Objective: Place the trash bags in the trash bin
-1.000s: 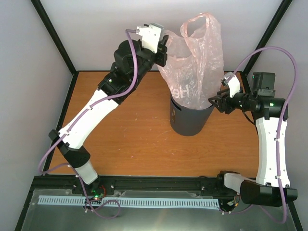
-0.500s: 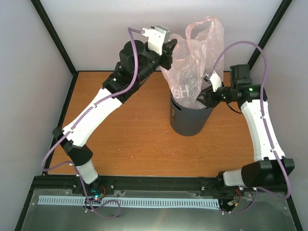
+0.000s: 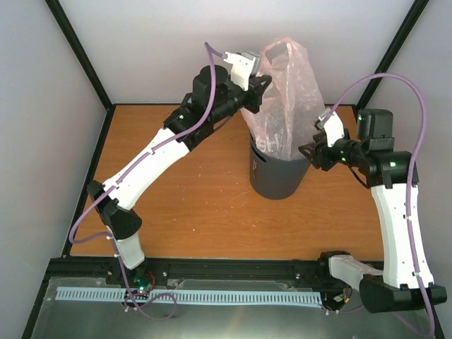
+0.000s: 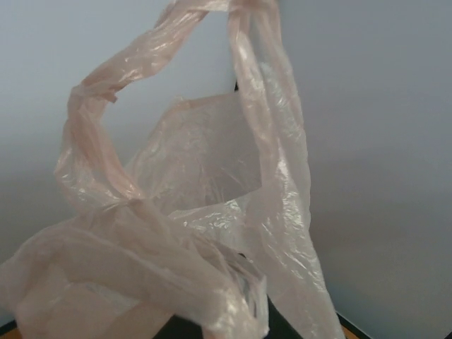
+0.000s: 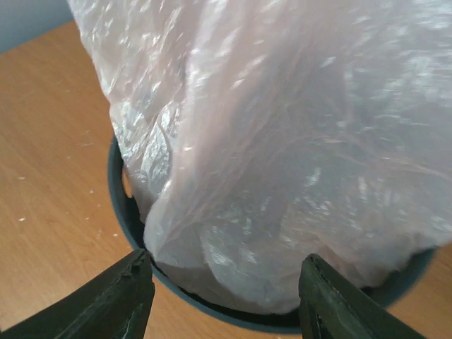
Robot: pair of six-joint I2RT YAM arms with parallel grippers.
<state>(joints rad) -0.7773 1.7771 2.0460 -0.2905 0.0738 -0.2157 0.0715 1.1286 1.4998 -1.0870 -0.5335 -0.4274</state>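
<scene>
the wooden surface (image 3: pixel 183 198) lies well below the left end effector (image 3: pixel 260 93), which pinches the top edge of the pink trash bag (image 3: pixel 289 106). the bag hangs beneath it, bottom inside the grey trash bin (image 3: pixel 275 182). the right end effector (image 3: pixel 308 153), spread, faces the bin's rim.

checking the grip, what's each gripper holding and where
The left gripper is shut on the pink plastic bag, on its bunched upper edge beside the handle loops. The right gripper is open by the grey bin, holding nothing.
</scene>
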